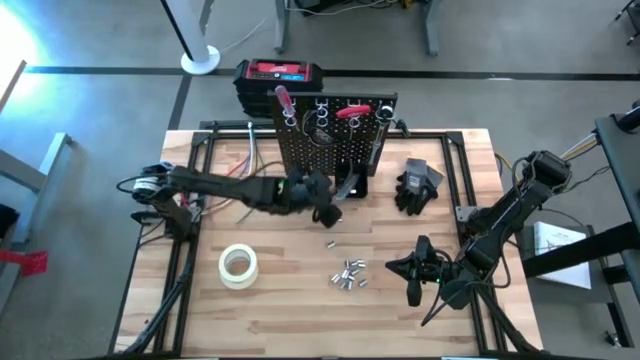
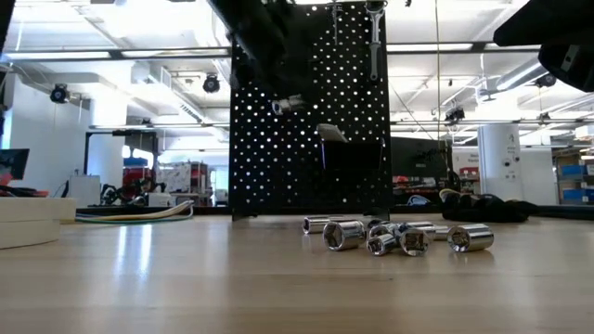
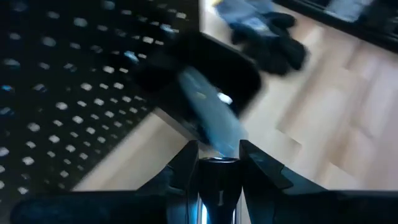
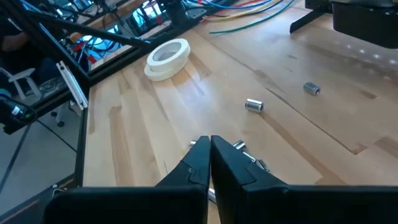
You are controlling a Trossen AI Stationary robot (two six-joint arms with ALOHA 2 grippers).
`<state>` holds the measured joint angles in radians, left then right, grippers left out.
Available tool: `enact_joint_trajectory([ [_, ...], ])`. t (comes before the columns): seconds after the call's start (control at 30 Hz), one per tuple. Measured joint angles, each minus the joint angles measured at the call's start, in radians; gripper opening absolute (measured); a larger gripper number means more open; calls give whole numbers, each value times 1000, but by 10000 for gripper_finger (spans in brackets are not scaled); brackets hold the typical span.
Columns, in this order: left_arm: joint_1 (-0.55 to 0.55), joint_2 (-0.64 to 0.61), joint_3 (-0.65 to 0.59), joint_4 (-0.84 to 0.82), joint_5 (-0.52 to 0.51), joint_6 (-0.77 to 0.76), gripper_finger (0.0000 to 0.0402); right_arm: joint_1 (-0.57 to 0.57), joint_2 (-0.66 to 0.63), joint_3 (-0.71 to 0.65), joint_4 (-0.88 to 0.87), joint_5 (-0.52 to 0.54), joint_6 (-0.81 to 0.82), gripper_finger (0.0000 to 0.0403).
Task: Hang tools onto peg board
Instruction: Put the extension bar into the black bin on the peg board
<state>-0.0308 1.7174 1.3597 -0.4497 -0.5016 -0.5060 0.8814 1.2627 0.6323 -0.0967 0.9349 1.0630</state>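
Left hand clamped on a silvery metal socket bit, poised just before the small black bin on the upright black perforated peg board. Could miss the bin and drop to the wooden bench. Right hand shut, empty, above loose silvery sockets. Whitish tape roll and black gloves well apart.

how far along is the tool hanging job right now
Partly done. Two red-handled tools already hang at the top of the peg board. The left end effector holds a grey metal tool in front of the board's small black bin. The silvery bits still lie on the table. The right end effector waits shut above them.
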Motion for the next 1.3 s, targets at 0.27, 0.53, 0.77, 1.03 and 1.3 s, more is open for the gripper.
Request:
enact_joint_trajectory([
  [0.27,101,28,-2,227,101,20,75,1,4,0,-4,1,-2,2],
  [0.53,135,63,-2,265,96,9,75,4,4,0,-15,7,-1,2],
  [0.77,141,109,-1,366,101,-19,76,4,5,0,-29,9,26,2],
  [1.03,152,170,-1,384,97,-104,75,11,6,0,-30,11,22,2],
  [1.3,152,218,0,405,100,-170,75,11,6,0,-30,17,25,2],
])
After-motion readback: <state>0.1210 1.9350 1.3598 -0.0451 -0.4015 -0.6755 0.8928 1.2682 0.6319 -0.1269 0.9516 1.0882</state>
